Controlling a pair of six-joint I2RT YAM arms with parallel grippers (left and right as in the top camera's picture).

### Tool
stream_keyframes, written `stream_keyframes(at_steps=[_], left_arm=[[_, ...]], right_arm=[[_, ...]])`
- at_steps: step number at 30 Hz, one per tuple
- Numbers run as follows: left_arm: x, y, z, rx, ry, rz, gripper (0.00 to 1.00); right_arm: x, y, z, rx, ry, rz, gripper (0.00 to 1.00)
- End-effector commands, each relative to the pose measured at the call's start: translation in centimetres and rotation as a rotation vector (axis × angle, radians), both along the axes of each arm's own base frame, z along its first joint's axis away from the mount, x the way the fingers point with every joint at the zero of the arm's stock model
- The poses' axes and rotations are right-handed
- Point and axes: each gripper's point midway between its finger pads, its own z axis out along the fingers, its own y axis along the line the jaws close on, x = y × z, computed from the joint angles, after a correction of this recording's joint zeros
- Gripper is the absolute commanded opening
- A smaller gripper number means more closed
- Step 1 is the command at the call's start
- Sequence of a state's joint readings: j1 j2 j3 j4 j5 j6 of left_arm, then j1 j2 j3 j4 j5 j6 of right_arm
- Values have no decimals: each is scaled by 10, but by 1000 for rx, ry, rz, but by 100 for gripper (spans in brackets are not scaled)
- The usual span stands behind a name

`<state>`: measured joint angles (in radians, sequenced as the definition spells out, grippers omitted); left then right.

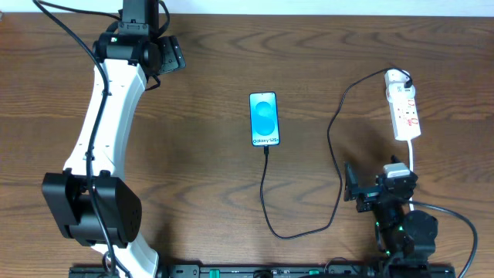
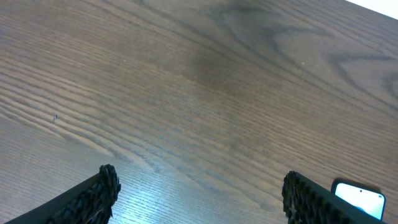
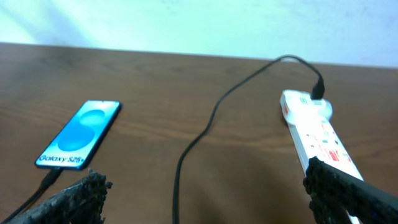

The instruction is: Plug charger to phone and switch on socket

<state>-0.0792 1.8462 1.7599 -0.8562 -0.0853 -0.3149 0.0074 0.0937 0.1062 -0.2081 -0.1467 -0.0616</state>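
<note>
The phone (image 1: 264, 119) lies face up mid-table, its blue screen lit. The charger (image 1: 332, 147), a thin black cable, loops from the phone's near edge, where its connector tip (image 1: 265, 150) meets the phone, round to the far end of the white socket (image 1: 405, 112) at the right. My left gripper (image 1: 168, 54) is open at the far left over bare wood. My right gripper (image 1: 363, 185) is open near the front right. The right wrist view shows the phone (image 3: 79, 134), charger (image 3: 205, 124) and socket (image 3: 320, 134) beyond my right gripper (image 3: 205, 174). In the left wrist view my left gripper (image 2: 199, 177) holds nothing, and the phone (image 2: 360, 198) peeks in.
The socket's thick white cord (image 1: 413, 158) runs toward the front edge beside my right arm. The left arm's white link (image 1: 104, 131) stretches along the table's left side. Bare brown wood (image 1: 201, 154) surrounds the phone.
</note>
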Motion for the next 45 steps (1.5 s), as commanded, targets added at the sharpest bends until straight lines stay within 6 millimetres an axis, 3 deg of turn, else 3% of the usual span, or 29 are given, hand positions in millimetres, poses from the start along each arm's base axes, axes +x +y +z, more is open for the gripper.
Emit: stream_keyframes(at_steps=[1,20,45], left_arm=[[-1,4,-3,12,7,15,86],[-1,4,-3,12,7,15,86],[-1,4,-3,12,7,15,86]], right_arm=[[2,0,-6,-23,-49,10,99],[6,-23,2,-42,-120,-140,99],[6,-20,3,31,-116,-134,99]])
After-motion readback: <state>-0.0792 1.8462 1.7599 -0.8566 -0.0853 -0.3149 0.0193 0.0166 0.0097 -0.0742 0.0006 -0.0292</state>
